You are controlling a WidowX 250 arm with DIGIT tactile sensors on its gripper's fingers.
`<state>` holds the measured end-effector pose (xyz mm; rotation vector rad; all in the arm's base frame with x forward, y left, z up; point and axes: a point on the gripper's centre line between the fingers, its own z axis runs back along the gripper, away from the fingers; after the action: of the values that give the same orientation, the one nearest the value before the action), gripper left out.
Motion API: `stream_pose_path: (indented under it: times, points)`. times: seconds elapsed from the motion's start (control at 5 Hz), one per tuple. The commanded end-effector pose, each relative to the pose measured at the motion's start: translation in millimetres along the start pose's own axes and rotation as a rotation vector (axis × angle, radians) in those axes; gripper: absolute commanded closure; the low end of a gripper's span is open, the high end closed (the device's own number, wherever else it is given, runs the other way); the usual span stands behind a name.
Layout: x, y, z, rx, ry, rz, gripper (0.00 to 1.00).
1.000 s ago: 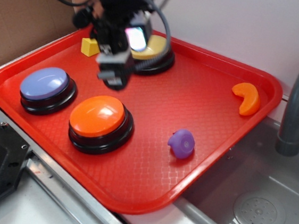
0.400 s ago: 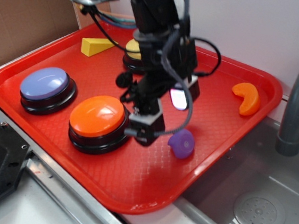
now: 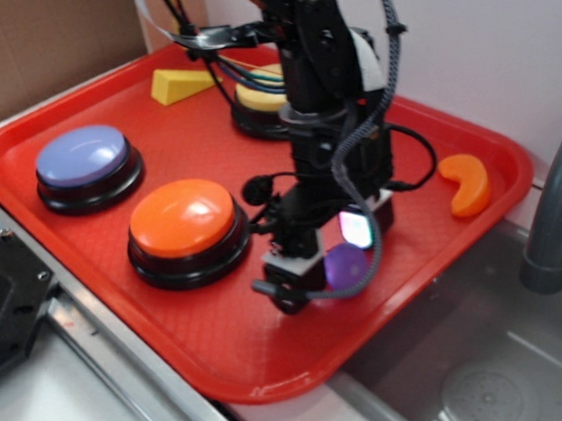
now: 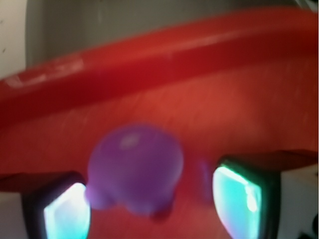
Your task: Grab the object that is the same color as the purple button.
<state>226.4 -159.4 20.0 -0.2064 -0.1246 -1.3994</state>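
Gripper (image 4: 149, 209) is spread wide around the purple toy (image 4: 134, 169) near the red tray (image 3: 244, 368) front edge; you'll likely find it light, hard, slick, so pinch its rounded middle.

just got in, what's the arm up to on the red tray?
The WidowX gripper is down over the small rounded purple plastic toy near the front right of the red plastic tray. In the wrist view the toy sits between the two fingers with a gap on the right side, so the jaws are open and nothing is gripped yet. The large lavender-blue dome button sits untouched at the left.
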Motion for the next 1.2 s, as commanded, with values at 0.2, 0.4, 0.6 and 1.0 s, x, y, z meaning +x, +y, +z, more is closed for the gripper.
stream_pose_path:
  times: [0.2, 0.4, 0.6, 1.0]
  points:
    - [5, -12, 11, 0.021, -0.027, -0.001, 1.00]
    - [-8, -5, 38, 0.056, -0.031, 0.112, 1.00]
    - [-22, 1, 85, 0.149, 0.052, 0.334, 1.00]
    - [-65, 17, 147, 0.257, 0.202, 0.774, 1.00]
